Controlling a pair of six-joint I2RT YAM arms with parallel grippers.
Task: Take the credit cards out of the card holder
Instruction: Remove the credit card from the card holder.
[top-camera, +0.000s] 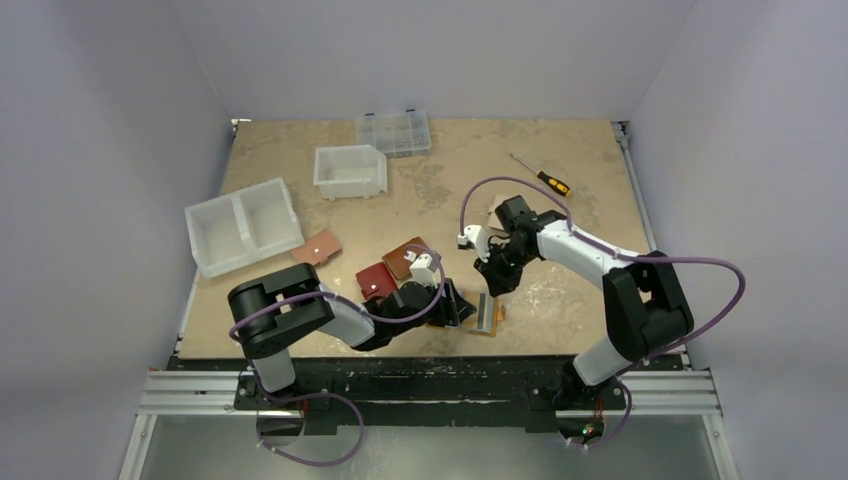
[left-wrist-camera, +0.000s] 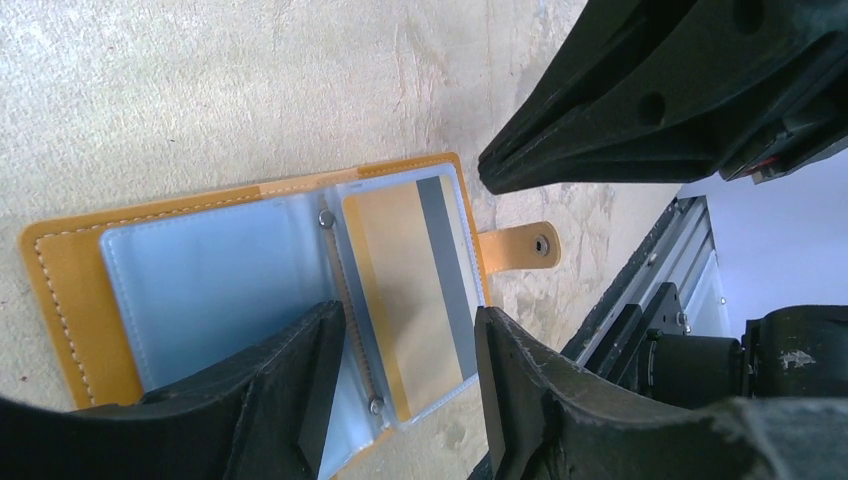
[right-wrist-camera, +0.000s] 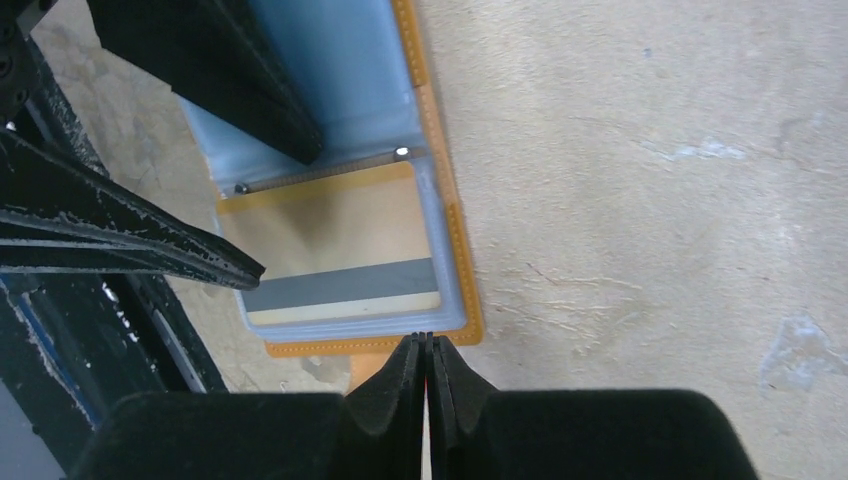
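The mustard-yellow card holder (top-camera: 488, 316) lies open on the table near the front edge. In the left wrist view the holder (left-wrist-camera: 60, 290) shows clear plastic sleeves and a snap tab (left-wrist-camera: 528, 243). One yellow-orange credit card with a grey stripe (left-wrist-camera: 405, 300) sits in the right sleeve; it also shows in the right wrist view (right-wrist-camera: 330, 245). My left gripper (left-wrist-camera: 405, 400) is open, its fingers on either side of that sleeve's near end. My right gripper (right-wrist-camera: 427, 345) is shut and empty, hovering by the holder's stitched edge (right-wrist-camera: 440, 150). Other cards are hidden.
A dark red wallet (top-camera: 376, 280), a brown wallet (top-camera: 410, 254) and a tan flat piece (top-camera: 318, 247) lie left of the holder. Two white bins (top-camera: 243, 225) (top-camera: 351, 170), a clear organiser box (top-camera: 393, 132) and a screwdriver (top-camera: 542, 177) stand farther back.
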